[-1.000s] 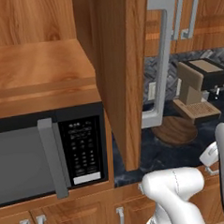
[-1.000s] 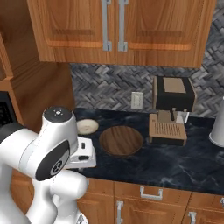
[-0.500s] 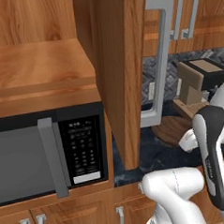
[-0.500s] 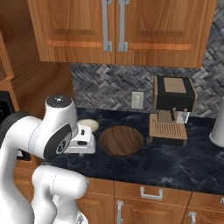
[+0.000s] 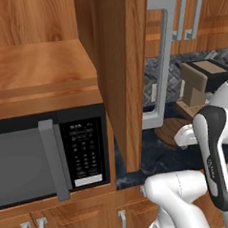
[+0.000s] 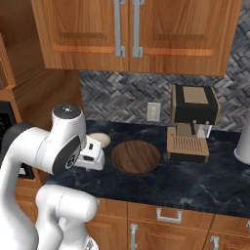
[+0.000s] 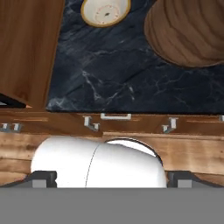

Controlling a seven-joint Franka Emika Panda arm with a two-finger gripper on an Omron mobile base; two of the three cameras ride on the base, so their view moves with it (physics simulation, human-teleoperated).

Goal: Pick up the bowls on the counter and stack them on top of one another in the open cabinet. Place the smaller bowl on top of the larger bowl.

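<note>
The larger bowl (image 6: pixel 135 157), wide dark brown wood, rests on the counter (image 6: pixel 195 183); the hand view has it at the top right (image 7: pixel 188 33). Left of it sits the smaller bowl (image 6: pixel 101 138), cream-white, half hidden behind my hand, and seen from above (image 7: pixel 105 11). My gripper (image 6: pixel 92 157) hovers over the counter's front part, nearer the edge than both bowls. Its fingertips (image 7: pixel 43 177) stand wide apart, open, with nothing between them. The open cabinet's shelf floor (image 5: pixel 41 63) lies above the microwave, and its door (image 5: pixel 128 77) carries a long grey bar handle (image 5: pixel 161 60).
A microwave (image 5: pixel 47 158) sits under the open shelf. A coffee machine (image 6: pixel 192 122) with a wooden tray stands right of the wooden bowl, and a white vessel (image 6: pixel 242 146) is at the far right. Wall cabinets (image 6: pixel 132 34) hang over the counter. Drawers (image 7: pixel 113 124) line the counter's front.
My arm has swung up and inward, carrying the hand higher over the counter towards the small bowl. The jaws stay open. Both bowls are where they were.
</note>
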